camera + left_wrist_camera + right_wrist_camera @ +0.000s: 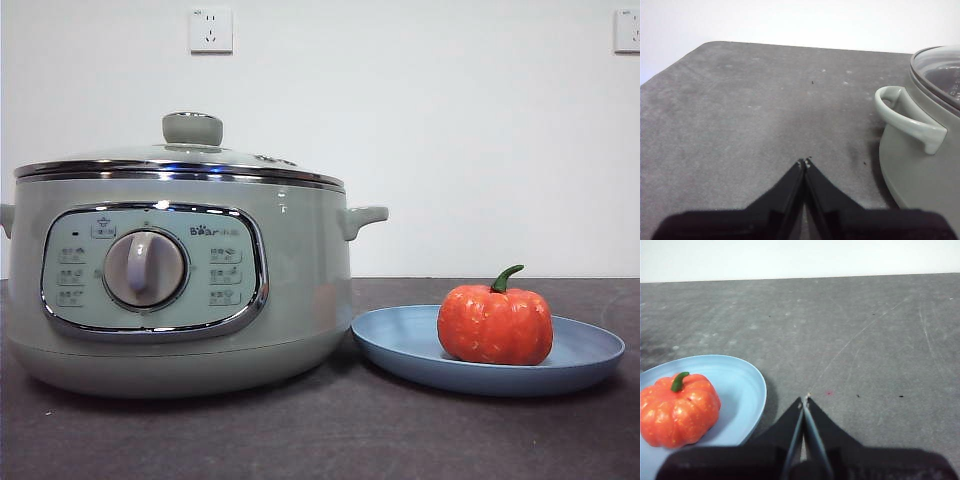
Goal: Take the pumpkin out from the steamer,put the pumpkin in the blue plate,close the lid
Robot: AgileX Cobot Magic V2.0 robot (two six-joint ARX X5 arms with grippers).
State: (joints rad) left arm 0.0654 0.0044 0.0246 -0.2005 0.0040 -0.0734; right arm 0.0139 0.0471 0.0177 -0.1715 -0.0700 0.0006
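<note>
The orange-red pumpkin with a green stem sits upright in the blue plate, to the right of the steamer. The glass lid with its pale green knob rests on the steamer. No gripper shows in the front view. In the left wrist view my left gripper is shut and empty above bare table, beside the steamer's side handle. In the right wrist view my right gripper is shut and empty, just beside the plate and the pumpkin.
The dark grey table runs to a white wall with two sockets. The plate nearly touches the steamer's base.
</note>
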